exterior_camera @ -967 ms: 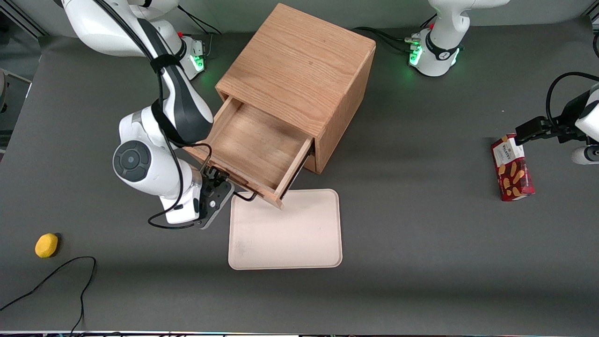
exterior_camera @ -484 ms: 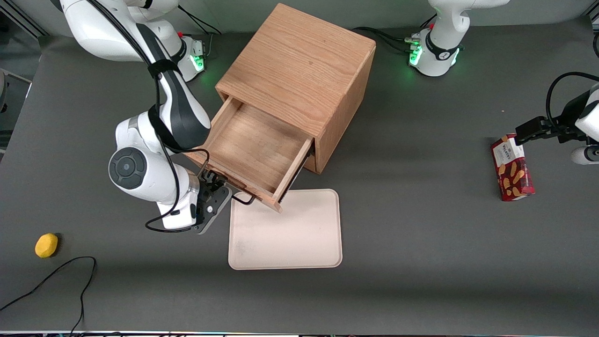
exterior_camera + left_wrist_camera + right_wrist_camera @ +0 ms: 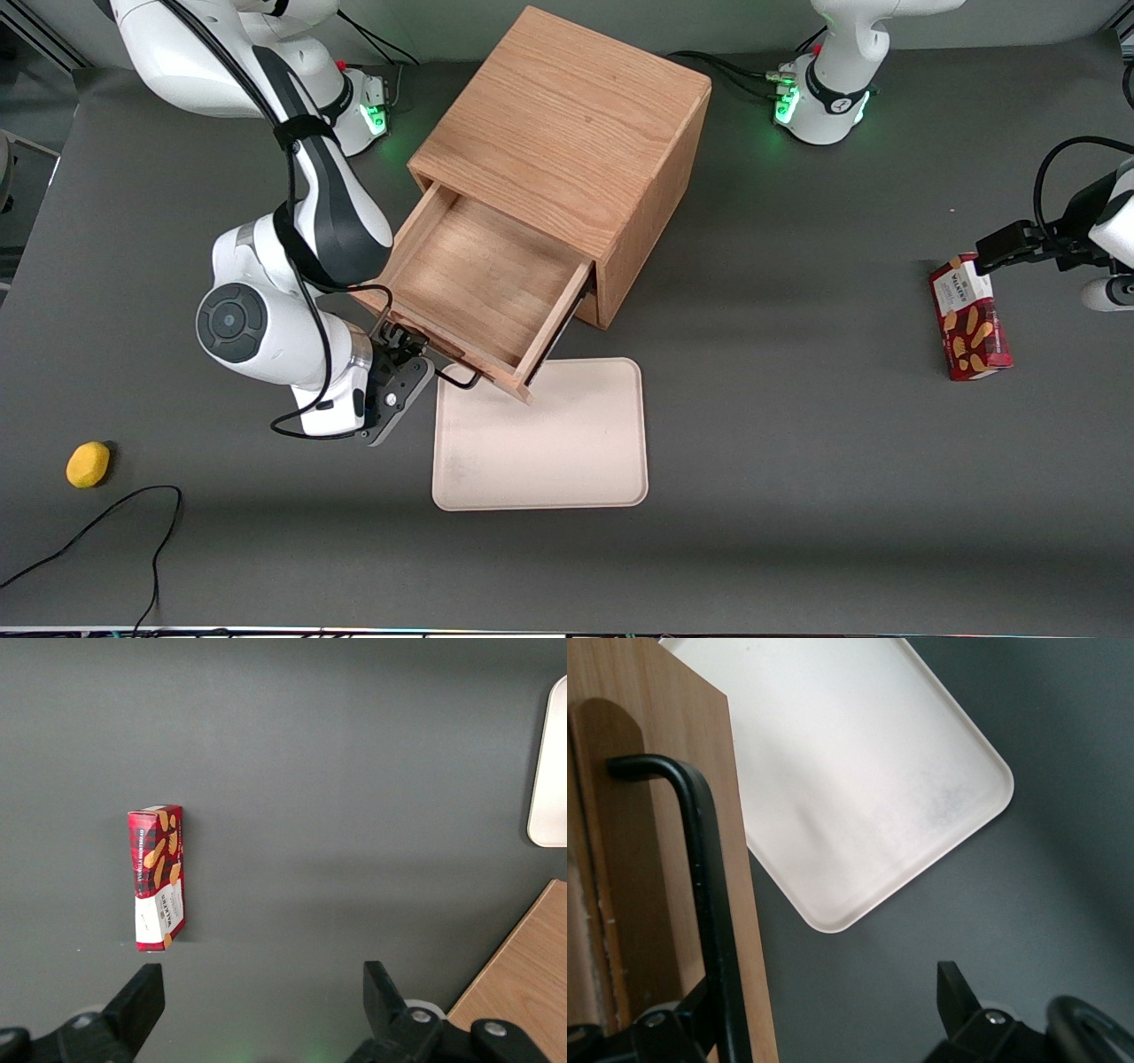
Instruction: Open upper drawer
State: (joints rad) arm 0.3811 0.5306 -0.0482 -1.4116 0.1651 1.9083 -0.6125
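Already pulled well out of the cabinet (image 3: pixel 567 151), the upper drawer (image 3: pixel 478 283) overhangs the tray (image 3: pixel 549 443). I keep my gripper (image 3: pixel 416 350) at its handle (image 3: pixel 709 895), jaws apart. Stiff, light wood; that bar is the only hold.

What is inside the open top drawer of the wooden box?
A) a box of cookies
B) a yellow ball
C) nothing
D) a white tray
C: the front view shows the upper drawer pulled out with only bare wood inside, while the gripper sits at its black handle.
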